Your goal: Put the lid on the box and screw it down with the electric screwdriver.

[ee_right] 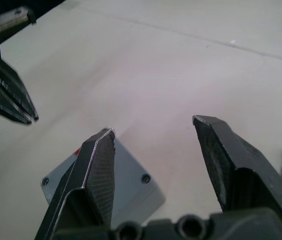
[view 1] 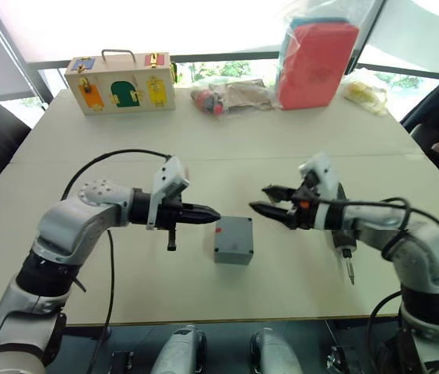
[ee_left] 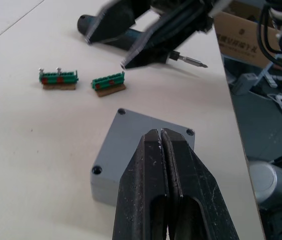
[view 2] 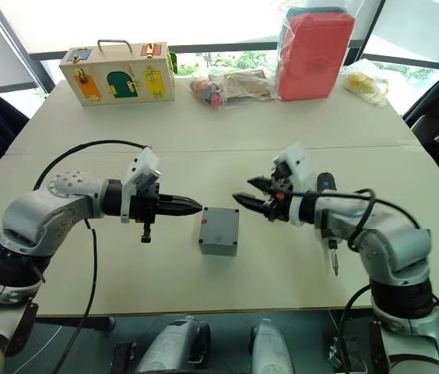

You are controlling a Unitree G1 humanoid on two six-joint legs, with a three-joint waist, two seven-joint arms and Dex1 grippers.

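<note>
Pale tabletop point(view 1: 297, 280) carries the electric screwdriver point(view 1: 344, 251) at the near right, its long axis running near to far, bit nearward, beside the right gripper point(view 1: 266, 199), whose fingers are spread. Left of it sits the box point(view 1: 233, 240), lid point(ee_left: 146, 140) already seated; the left gripper point(view 1: 213, 214), fingers pressed together, hovers at its left edge.

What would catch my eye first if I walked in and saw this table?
Probably the two black grippers, left gripper shut and right gripper open, pointing at each other above a small grey box near the front of the table. Next, the tall red packet in clear plastic and the wooden box with coloured doors, both standing at the far edge.
</note>
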